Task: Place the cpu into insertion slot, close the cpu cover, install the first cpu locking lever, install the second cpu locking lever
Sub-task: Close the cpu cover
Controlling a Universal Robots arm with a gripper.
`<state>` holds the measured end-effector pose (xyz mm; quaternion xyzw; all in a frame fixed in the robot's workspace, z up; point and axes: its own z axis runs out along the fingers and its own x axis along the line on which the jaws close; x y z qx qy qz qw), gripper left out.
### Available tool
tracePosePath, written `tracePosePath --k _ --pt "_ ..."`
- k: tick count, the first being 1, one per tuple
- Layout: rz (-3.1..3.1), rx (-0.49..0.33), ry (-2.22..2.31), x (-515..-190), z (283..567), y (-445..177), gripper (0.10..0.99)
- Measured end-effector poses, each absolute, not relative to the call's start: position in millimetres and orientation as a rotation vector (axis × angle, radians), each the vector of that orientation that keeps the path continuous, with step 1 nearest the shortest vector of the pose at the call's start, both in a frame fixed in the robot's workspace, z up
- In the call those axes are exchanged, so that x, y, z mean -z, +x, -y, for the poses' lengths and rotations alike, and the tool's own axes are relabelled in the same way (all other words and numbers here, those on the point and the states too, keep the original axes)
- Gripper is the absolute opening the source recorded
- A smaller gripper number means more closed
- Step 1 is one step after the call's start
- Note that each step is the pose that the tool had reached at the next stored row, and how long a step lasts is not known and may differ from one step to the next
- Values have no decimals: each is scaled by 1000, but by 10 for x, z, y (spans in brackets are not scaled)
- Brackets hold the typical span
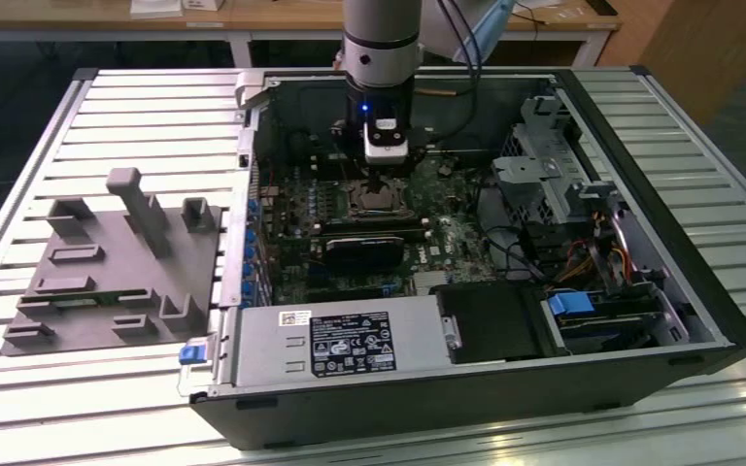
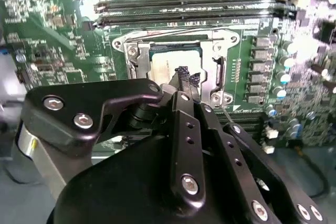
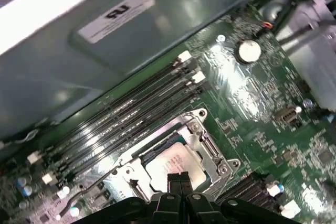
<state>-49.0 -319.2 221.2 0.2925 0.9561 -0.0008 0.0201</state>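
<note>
Hanging above cpu (image 3: pixel 168 163), claw (image 3: pixel 179 179) tips together, cpu cover (image 3: pixel 210 153) framing its edges

Silver-grey cpu (image 3: pixel 173 163), green circuit board (image 3: pixel 252 98), black pincer (image 3: pixel 180 179), black memory slots (image 3: pixel 131 114), pale grey slatted table (image 1: pixel 140 107)

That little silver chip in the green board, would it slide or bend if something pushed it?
Probably neither. The cpu looks like a flat, rigid, metal-topped square, so it is likely stiff and light. It sits framed by the cpu cover, so a sideways push would hardly shift it.
</note>
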Motion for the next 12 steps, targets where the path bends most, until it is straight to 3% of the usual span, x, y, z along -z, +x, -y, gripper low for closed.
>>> tracePosePath --k 12 --pt "-3056 -4 529 -2199 3192 -491 102"
